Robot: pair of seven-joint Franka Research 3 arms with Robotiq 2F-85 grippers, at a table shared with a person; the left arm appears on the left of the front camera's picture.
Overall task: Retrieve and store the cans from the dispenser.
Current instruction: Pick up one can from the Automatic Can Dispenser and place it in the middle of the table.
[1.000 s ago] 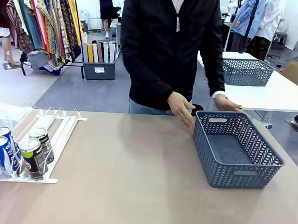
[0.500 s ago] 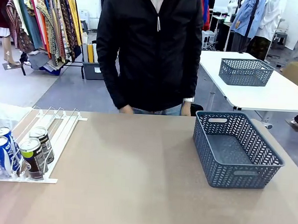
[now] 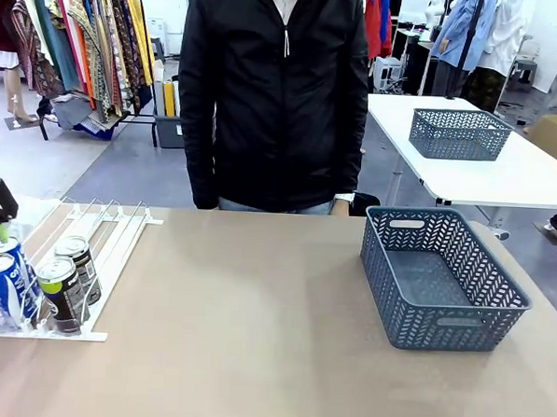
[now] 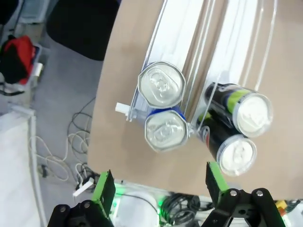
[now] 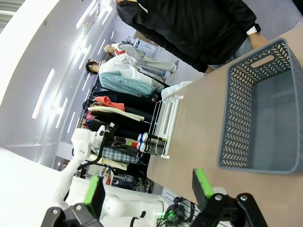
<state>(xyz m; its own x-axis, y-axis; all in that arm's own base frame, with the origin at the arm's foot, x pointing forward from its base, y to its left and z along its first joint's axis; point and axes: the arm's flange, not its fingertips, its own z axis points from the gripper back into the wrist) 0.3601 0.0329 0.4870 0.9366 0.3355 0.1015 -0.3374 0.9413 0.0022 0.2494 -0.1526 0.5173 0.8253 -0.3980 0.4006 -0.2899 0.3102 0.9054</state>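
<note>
At far left of the table [image 3: 253,338], the left gripper [image 3: 0,217] hung just above the rear end of the can row, green pads pointing down. From the left wrist camera, the same gripper [image 4: 158,184] had its jaws spread wide with nothing between them, clear of the cans below. The rack [image 3: 118,233] lay flat on the table's left part, its lanes sloping down toward the robot. Two blue cans [image 3: 4,271] sat one behind the other in a left lane, at the low front end. Two dark cans [image 3: 68,274] with green-yellow bands sat likewise in the next lane to the right. From above, the silver tops of the blue cans [image 4: 164,108] touched each other, and the dark cans [image 4: 240,131] lay just beside them across a thin rail. A person [image 3: 280,96] in a black jacket stood at the far edge, mid-table, arms down. A grey mesh basket [image 3: 443,278] stood on the table's right part, with no cans in it. The right gripper [image 5: 147,189] was held off the table, jaws wide apart, gripping nothing.
</note>
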